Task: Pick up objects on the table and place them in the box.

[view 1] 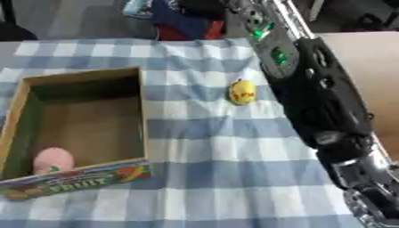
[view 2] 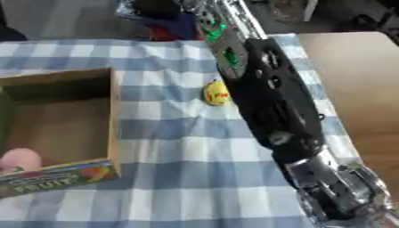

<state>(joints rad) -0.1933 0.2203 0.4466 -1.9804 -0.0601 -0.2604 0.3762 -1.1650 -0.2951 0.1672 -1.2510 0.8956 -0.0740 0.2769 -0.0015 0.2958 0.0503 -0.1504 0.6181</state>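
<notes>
1. While the box [view 1: 78,129] sits at the left of the frame on the tabletop [view 1: 218,178], a small yellow toy [view 1: 242,91] is seen lying near the middle, on the blue and white checked cloth.
2. A pink thing [view 1: 53,160] is already seen inside the box, in its lower left corner.
3. The yellow toy is not in the box yet, so it is judged to be the next thing to be picked up.
4. A long black and silver arm [view 1: 319,102] is seen running from the top of the frame down to the lower right corner.
5. The yellow toy lies just beside this arm, on the arm's left side, about halfway along it.
6. No hand can be made out for sure in either view, so it cannot be told if the fingers are spread or curled.
7. The other arm and its hand are not seen at all.
8. The toy is roughly round, with no clear long side in the frame.
9. The box is found well to the left of the toy, with bare cloth between them.
10. For the toy to be put away, it would have to be lifted and carried left, over the near wall of the box.
</notes>
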